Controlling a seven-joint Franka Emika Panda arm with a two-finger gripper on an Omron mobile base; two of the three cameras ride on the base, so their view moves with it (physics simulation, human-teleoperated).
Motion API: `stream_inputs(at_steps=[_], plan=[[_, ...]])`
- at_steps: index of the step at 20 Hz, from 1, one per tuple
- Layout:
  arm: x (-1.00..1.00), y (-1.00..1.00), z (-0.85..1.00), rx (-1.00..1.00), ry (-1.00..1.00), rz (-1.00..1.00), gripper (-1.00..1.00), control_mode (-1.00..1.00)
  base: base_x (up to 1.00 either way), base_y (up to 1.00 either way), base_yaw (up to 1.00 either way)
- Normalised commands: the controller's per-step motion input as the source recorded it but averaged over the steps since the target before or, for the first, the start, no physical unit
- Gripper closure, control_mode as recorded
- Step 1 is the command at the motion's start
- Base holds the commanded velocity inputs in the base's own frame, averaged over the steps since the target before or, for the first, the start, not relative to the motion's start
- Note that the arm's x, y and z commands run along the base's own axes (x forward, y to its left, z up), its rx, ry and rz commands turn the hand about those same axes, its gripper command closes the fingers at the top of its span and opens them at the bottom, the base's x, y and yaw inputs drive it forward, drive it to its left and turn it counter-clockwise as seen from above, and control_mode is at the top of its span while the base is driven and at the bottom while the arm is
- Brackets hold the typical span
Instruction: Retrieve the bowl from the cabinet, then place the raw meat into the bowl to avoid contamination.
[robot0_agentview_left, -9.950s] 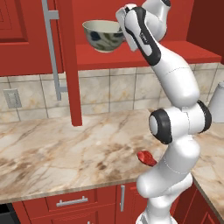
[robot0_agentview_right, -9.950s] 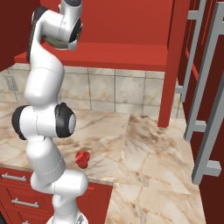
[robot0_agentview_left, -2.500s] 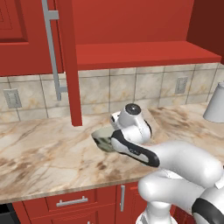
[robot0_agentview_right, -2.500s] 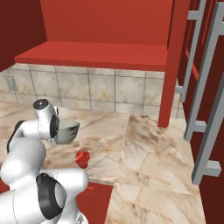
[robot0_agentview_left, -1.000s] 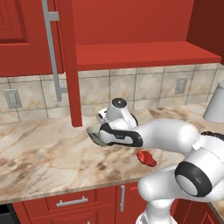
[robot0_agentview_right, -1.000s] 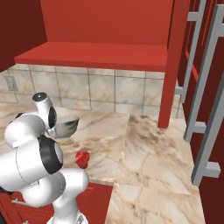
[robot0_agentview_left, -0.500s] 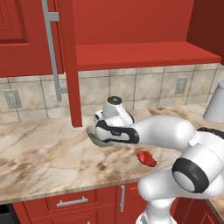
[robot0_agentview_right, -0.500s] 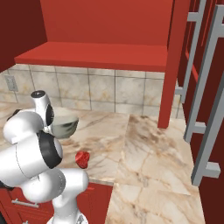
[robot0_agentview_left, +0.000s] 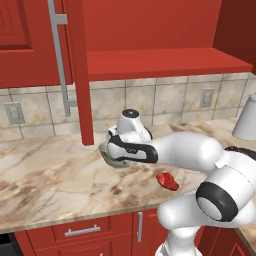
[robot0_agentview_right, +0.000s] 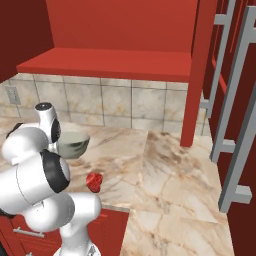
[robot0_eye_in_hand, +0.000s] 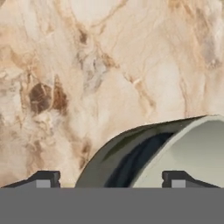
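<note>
The cream bowl (robot0_agentview_left: 110, 156) with dark leaf marks stands on the marble counter (robot0_agentview_left: 45, 175), just right of the cabinet's open door (robot0_agentview_left: 76, 65). My gripper (robot0_agentview_left: 115, 149) reaches down over the bowl's near rim. In the hand view the gripper (robot0_eye_in_hand: 111, 180) is open, its two fingertips (robot0_eye_in_hand: 43, 178) wide apart on either side of the bowl's wall (robot0_eye_in_hand: 175, 148). The raw meat (robot0_agentview_left: 167, 181), a small glossy red lump, lies on the counter to the right of the bowl, near the front edge. From the right, the bowl (robot0_agentview_right: 74, 144) sits behind the meat (robot0_agentview_right: 94, 181).
The red cabinet shelf (robot0_agentview_left: 160, 62) hangs above the counter, empty. A plain grey-white vessel (robot0_agentview_left: 247, 117) stands at the far right by the tiled wall. Open doors with long bar handles (robot0_agentview_right: 235, 100) jut out on the right. Red drawers (robot0_agentview_left: 82, 231) lie below the counter edge.
The fingers have spread apart from the bowl's rim, letting it go. The bowl rests on the counter and the arm has barely moved.
</note>
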Motion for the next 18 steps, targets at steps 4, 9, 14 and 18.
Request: stream_inputs(at_steps=[4, 9, 14, 18], plan=[[-0.09, 0.00, 0.00, 0.00, 0.01, 0.00, -1.00, -1.00, 0.00, 0.00, 0.00], [-0.16, 0.00, 0.11, 0.00, 0.00, 0.00, -1.00, -1.00, 0.00, 0.00, 0.00], [-0.15, -0.06, 0.25, 0.00, 0.00, 0.00, -1.00, -1.00, 0.00, 0.00, 0.00], [-0.23, -0.23, 0.21, 0.00, 0.00, -0.05, -1.00, -1.00, 0.00, 0.00, 0.00]])
